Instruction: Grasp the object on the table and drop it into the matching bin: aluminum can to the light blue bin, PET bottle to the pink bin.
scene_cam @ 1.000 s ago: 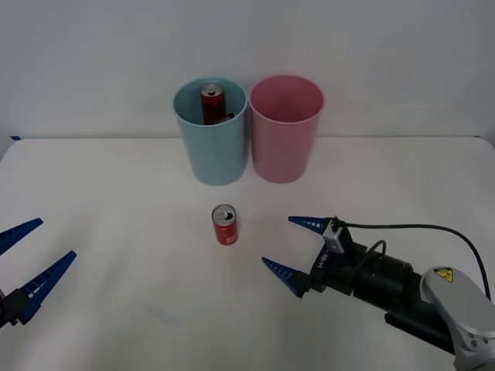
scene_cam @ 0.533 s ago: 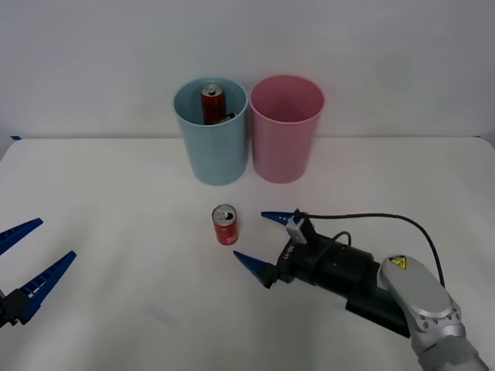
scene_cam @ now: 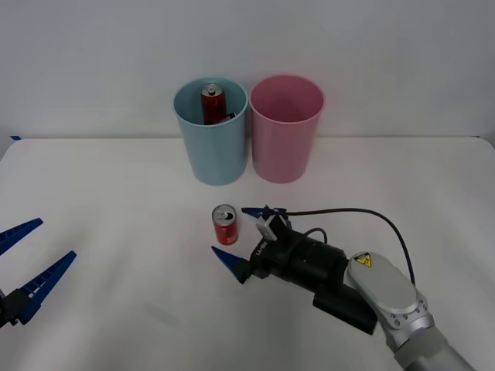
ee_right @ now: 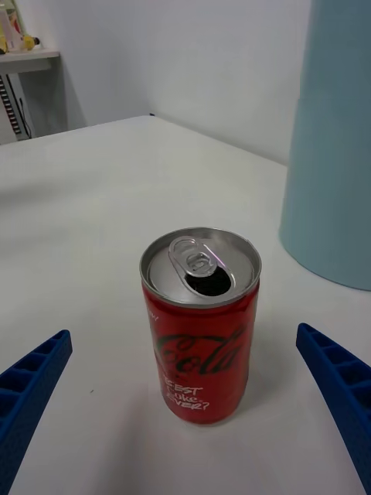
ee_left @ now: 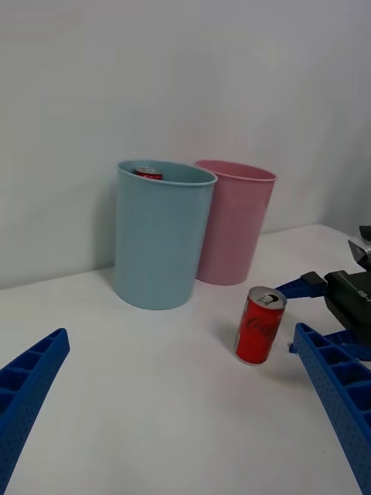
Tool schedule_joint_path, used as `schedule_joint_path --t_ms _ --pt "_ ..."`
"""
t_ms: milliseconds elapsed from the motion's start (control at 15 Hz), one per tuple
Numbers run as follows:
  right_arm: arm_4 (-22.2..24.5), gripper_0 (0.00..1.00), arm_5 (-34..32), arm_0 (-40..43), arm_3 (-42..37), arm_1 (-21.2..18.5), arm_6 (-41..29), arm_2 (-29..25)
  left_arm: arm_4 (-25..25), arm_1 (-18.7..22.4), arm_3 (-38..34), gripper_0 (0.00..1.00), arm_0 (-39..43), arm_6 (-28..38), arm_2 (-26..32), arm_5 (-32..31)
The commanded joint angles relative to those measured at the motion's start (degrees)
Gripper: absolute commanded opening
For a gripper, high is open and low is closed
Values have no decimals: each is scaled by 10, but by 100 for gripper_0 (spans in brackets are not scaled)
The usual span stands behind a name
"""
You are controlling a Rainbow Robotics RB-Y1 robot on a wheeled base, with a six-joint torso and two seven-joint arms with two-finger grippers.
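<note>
A short bright red aluminum can (scene_cam: 225, 225) stands upright on the white table (scene_cam: 116, 193), in front of the light blue bin (scene_cam: 216, 151) and the pink bin (scene_cam: 285, 143). My right gripper (scene_cam: 229, 230) is open, lying low over the table, with one fingertip behind the can and one in front of it, neither touching. In the right wrist view the can (ee_right: 201, 325) stands between the spread blue fingers (ee_right: 336, 379), with the light blue bin (ee_right: 332, 139) behind. My left gripper (scene_cam: 56, 238) hangs open at the table's left edge.
A darker red can (scene_cam: 212, 102) stands inside the light blue bin. The two bins touch side by side at the back of the table. From the left wrist I see the can (ee_left: 259, 325), the light blue bin (ee_left: 158, 240) and the pink bin (ee_left: 232, 224). A black cable (scene_cam: 363, 220) loops over the right arm.
My right gripper has slid left across the table, from well right of the can to where its open fingers flank it. The can and the left arm have not moved.
</note>
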Motion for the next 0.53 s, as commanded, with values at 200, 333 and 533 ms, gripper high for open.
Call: schedule_joint_path --t_ms 200,333,533 --pt "0 100 14 -35 47 15 -7 15 0 0 0 100 0 0 0 0" --pt "1 100 14 -53 72 23 -6 15 0 0 0 100 0 0 0 0" --pt "1 100 15 -66 87 30 -7 15 0 0 0 100 0 0 0 0"
